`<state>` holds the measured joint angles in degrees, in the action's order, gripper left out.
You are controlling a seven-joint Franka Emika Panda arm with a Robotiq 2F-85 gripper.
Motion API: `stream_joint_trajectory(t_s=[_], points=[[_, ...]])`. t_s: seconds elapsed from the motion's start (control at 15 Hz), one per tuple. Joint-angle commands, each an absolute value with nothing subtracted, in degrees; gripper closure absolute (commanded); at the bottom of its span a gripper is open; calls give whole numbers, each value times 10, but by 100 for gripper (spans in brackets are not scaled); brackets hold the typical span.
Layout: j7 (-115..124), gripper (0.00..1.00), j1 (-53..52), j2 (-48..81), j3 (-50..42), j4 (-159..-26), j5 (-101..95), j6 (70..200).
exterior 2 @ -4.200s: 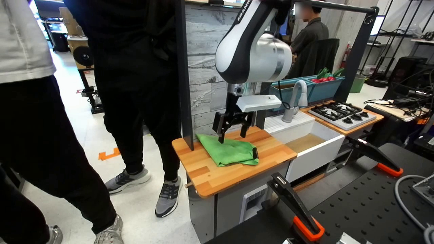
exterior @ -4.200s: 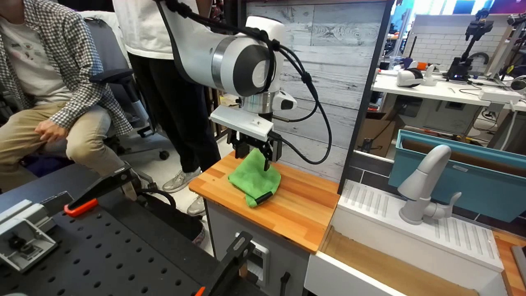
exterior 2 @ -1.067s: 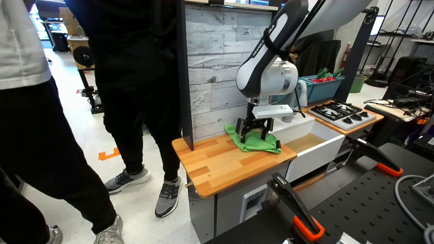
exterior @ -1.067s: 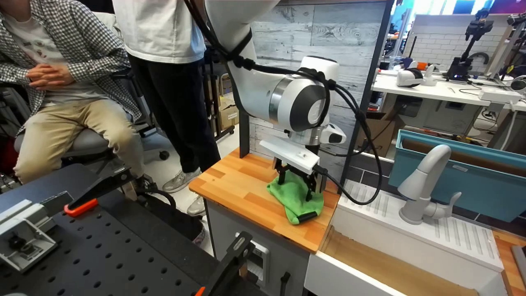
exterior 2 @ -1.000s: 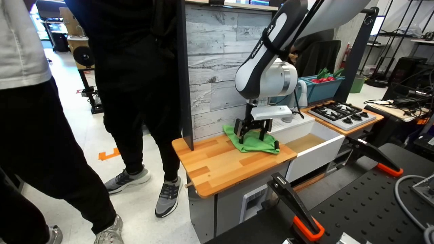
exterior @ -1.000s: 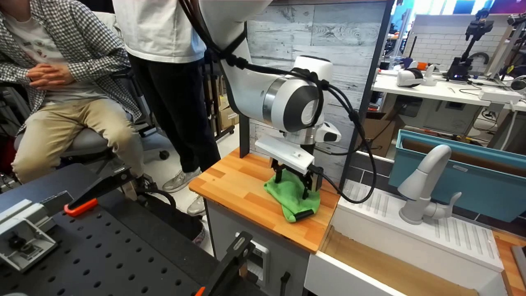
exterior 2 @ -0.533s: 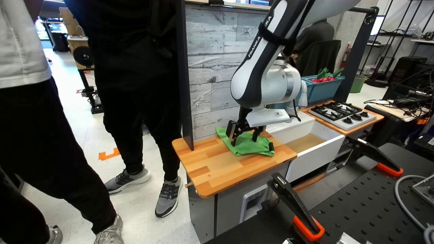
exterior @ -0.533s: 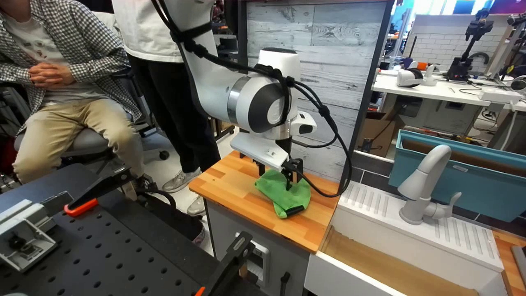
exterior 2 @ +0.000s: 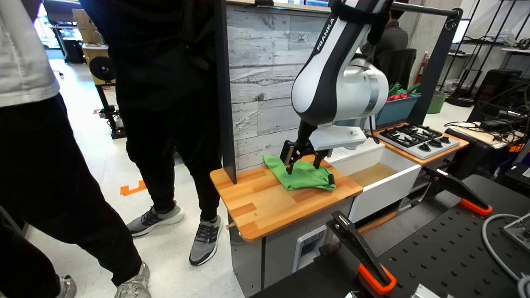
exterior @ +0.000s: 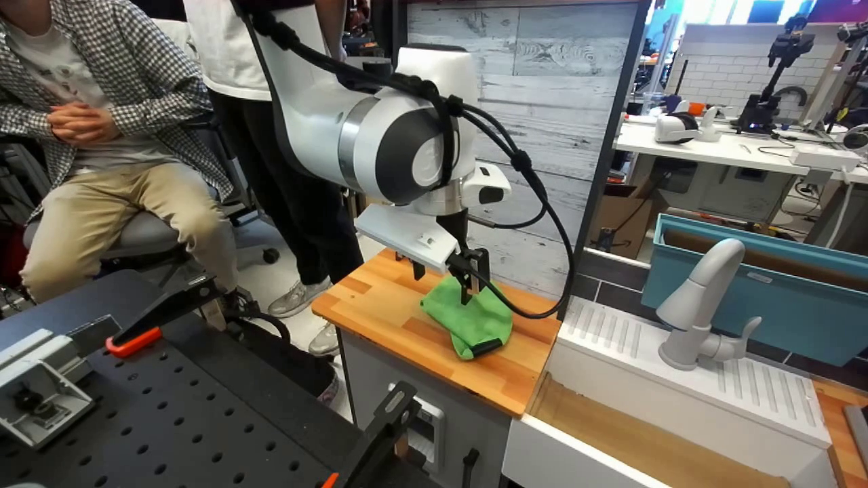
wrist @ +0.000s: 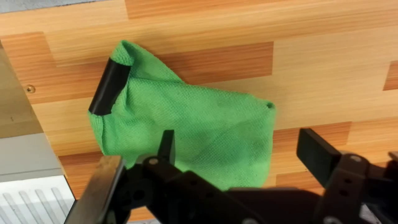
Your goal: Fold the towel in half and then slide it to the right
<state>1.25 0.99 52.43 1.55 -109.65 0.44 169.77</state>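
The green towel (exterior: 471,325) with a black strip at one corner lies folded over on the wooden counter, near its sink end. It also shows in an exterior view (exterior 2: 308,178) and in the wrist view (wrist: 192,115). My gripper (exterior: 442,285) is open and empty, a little above the towel. In the wrist view my gripper (wrist: 237,134) has one finger over the towel and the other past its edge, over bare wood. The gripper's own parts hide the towel's near edge there.
The wooden counter (exterior 2: 269,207) has a grey plank wall (exterior 2: 265,111) behind it. A white sink (exterior 2: 397,176) with a grey faucet (exterior: 698,305) adjoins it. Black clamps (exterior 2: 360,244) stand in front. People stand and sit beyond the counter's other end.
Over about four seconds the towel has moved along the counter toward the sink, then slid slightly back. In the last half second my gripper has lifted off it while the towel stayed put.
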Motion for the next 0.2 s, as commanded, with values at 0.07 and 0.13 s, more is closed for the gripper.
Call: stream_joint_trajectory(t_s=[0.07, 0.13], points=[[10, 0, 8, 523, 14, -1098, 8, 1697], [10, 0, 8, 523, 14, -1098, 8, 1697]])
